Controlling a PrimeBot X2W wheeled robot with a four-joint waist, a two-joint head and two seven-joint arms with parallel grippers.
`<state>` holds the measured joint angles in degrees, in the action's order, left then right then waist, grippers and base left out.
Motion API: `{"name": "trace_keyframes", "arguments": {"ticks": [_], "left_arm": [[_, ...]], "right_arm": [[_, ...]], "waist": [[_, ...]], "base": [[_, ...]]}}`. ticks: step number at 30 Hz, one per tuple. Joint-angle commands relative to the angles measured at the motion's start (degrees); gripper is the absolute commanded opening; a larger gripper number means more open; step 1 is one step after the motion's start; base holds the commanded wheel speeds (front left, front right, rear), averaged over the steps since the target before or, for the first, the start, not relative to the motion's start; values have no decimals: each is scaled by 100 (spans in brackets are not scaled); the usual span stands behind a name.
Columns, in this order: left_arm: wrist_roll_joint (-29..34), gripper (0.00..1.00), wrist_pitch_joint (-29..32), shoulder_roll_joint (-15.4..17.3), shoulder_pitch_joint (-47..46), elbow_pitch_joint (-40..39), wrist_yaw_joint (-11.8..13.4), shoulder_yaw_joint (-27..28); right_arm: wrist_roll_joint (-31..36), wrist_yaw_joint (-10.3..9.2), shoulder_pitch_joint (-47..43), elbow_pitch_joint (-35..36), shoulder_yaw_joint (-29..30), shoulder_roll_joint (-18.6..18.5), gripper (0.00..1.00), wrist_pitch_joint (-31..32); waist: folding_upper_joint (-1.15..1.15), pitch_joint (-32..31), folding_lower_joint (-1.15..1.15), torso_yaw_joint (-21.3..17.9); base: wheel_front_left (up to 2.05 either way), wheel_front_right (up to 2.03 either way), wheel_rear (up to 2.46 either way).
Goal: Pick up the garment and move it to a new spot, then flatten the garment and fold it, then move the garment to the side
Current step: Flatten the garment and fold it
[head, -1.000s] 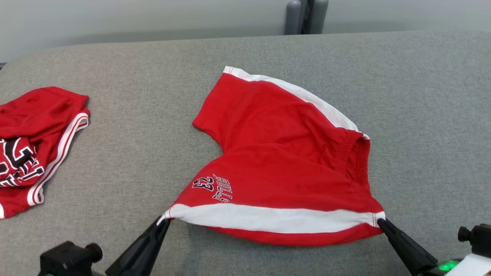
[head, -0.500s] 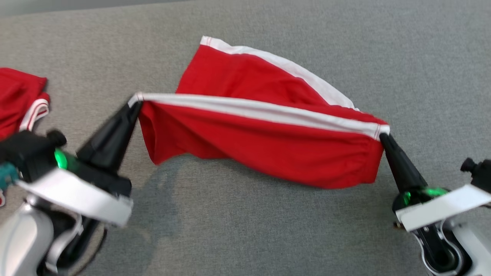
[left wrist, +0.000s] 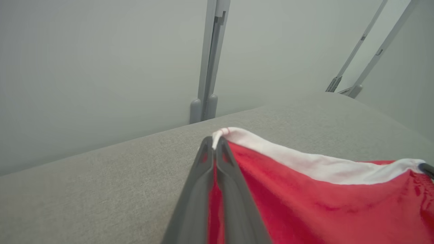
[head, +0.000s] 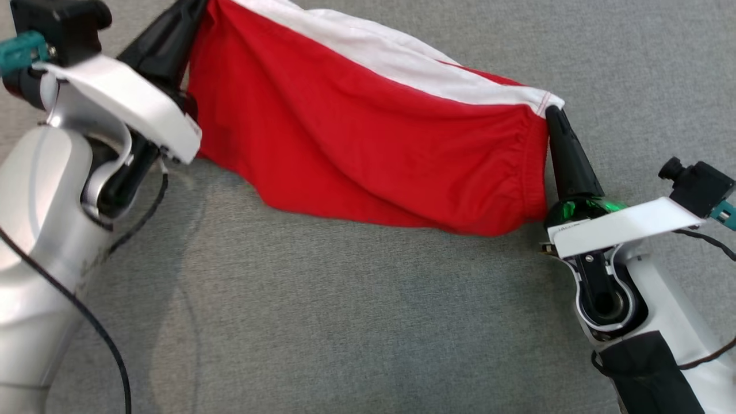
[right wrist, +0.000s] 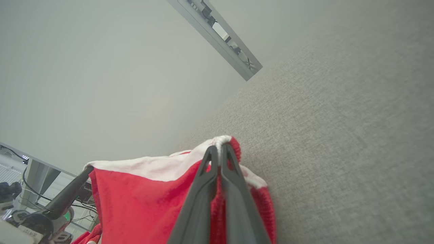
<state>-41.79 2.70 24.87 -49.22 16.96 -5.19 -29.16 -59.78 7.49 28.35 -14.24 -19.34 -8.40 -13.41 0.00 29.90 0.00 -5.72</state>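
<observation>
In the head view the red shorts (head: 368, 149) hang over the grey padded surface (head: 345, 322) — left gripper (head: 194, 7) pinches the white-trim corner at 11 o'clock, right gripper (head: 553, 114) the one at 2. Left wrist view: jaws closed on trim. Right wrist view: same, by the waistband. Light, floppy cloth, so corners look like the right hold.
</observation>
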Motion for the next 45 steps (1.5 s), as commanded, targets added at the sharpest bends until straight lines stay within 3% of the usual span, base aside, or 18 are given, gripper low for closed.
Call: {"name": "trace_keyframes", "arguments": {"ticks": [1, 5, 11, 12, 13, 14, 15, 16, 17, 22, 29, 40, 45], "left_arm": [[48, 0, -82, -27, -211, 213, -61, -31], [66, 0, -301, -286, -853, 1467, -188, -288], [-139, 0, -527, -539, -1244, 2499, -226, -644], [-217, 16, -560, -564, -1272, 2593, -228, -715], [-309, 40, -602, -580, -1294, 2683, -222, -767], [-373, 64, -634, -596, -1298, 2751, -223, -841], [-436, 100, -702, -592, -1317, 2824, -224, -890], [-512, 100, -753, -596, -1322, 2896, -223, -928], [-561, 100, -829, -593, -1323, 2962, -224, -965], [-659, 100, -1416, -612, -1170, 3294, -220, -885], [-440, 100, -1755, -490, -659, 2989, 162, -621], [581, 100, -1772, -176, 1716, -61, 1321, 829], [895, 100, -1773, -230, 2732, -1022, 1629, 1177]], "right_arm": [[38, 1, 27, -105, -41, 50, 0, -10], [135, 1, 166, -166, -117, 221, 0, -67], [146, -1, 202, -274, -278, 318, 0, -75], [141, -1, 195, -279, -296, 323, 0, -77], [141, -1, 188, -287, -301, 323, 0, -82], [167, -2, 174, -302, -325, 297, 22, -73], [152, -2, 146, -292, -339, 283, 47, -73], [166, -2, 111, -264, -333, 258, 87, -81], [203, -2, 62, -244, -326, 212, 100, -89], [488, -1, -214, -59, -162, -73, 100, -130], [1287, 1, -646, 465, 372, -311, 100, -187], [3549, 1, -1198, 1210, 1463, -35, 100, -152], [4218, 1, -1436, 1263, 1751, 72, 100, -21]], "waist": [[0, 138, 0, -118], [0, 290, 0, -282], [0, 362, 0, -416], [0, 365, 0, -428], [0, 365, 0, -437], [0, 359, 0, -442], [0, 349, 0, -444], [0, 332, 0, -445], [0, 311, 0, -439], [0, 110, 0, -352], [0, -166, 0, -170], [0, -712, 0, 111], [0, -918, 0, 159]], "base": [[0, 0, 0], [0, 0, 0], [0, 0, 0], [0, 0, 0], [0, 0, 0], [0, 0, 0], [0, 0, 0], [0, 0, 0], [0, 0, 0], [0, 0, 0], [0, 0, 0], [0, 0, 0], [0, 0, 0]]}}
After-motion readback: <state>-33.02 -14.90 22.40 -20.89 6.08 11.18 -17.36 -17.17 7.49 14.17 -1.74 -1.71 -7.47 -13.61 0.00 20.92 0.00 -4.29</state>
